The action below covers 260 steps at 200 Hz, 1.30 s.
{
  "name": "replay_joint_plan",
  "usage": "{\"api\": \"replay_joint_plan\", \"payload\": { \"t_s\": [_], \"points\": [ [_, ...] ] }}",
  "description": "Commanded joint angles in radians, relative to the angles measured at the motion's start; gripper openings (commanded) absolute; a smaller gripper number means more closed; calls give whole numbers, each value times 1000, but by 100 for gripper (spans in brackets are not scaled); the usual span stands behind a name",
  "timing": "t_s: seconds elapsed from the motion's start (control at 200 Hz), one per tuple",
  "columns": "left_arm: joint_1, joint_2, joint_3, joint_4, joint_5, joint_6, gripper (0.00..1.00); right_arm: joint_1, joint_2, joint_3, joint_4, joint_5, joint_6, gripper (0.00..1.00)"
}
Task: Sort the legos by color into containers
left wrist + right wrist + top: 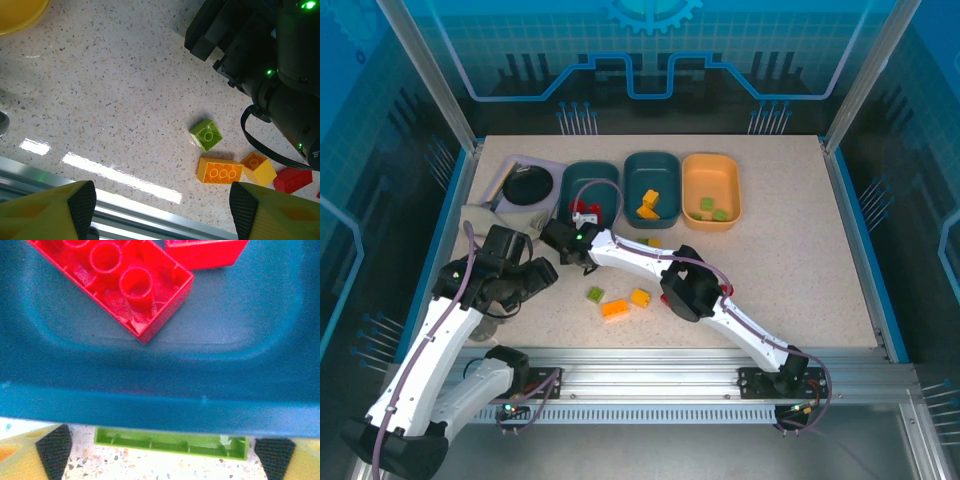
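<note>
**Legos partly sorted, both grippers wide apart**

Red legos [585,212] down in the left teal tub [578,172], upper middle of the top view. Orange-yellow legos [650,203] in the middle teal tub [652,165]. Green legos [713,210] in the orange tub [711,168], right end of the row. Below the tubs, near the middle of the picture, three more on the table [800,270]: a loose green lego [595,294], a loose orange lego [615,309] and a loose yellow lego [640,297], all close together. In the left wrist view, a loose red lego [292,180] too, at the lower right edge, just beside the yellow one.

Right gripper [163,455] at the near wall of the left teal tub, fingers wide apart, not clamped on anything. Between its black pads [52,450], at the bottom of the right wrist view, a long green lego [170,445] lying flat on the table, just outside the tub wall. A small gap at its left end; at its right end, hard to tell if touching.

Left gripper [161,200] over the table, lower left of the top view, fingers apart too. Yellow bowl [17,12] in the upper left corner of the left wrist view. Black bowl [528,187] on a lavender tray [513,161], just left of the tubs
</note>
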<state>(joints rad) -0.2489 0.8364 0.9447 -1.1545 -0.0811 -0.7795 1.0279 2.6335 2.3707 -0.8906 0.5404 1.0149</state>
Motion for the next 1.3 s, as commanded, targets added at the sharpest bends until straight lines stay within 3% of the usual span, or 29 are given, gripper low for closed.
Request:
{"api": "replay_joint_plan", "payload": {
  "t_s": [0.0, 0.1, 0.37, 0.655, 0.79, 1.055, 1.295],
  "points": [
    [-3, -14, -7, -11, 20, 14, 75, -41, 74, 2, 27, -19, 43, 95],
    [-3, -14, -7, -14, 20, 16, 75, -53, 79, 5, 36, -19, 48, 87],
    [-3, -20, -9, -19, 24, 14, 75, -60, 106, 51, 9, -38, 20, 84],
    [-3, -30, -20, -14, 26, 5, 75, -49, 58, 0, 26, -27, -21, 58],
    [-3, -37, -25, -12, 29, 4, 75, -42, 19, -48, 35, -30, -29, 54],
    [-3, -38, -55, 40, 84, 23, 75, -6, -237, -396, 168, -62, -21, 53],
    [-24, 29, -58, 185, 185, 27, 75, -24, -531, -644, 215, -62, -68, 51]
  ]
}}
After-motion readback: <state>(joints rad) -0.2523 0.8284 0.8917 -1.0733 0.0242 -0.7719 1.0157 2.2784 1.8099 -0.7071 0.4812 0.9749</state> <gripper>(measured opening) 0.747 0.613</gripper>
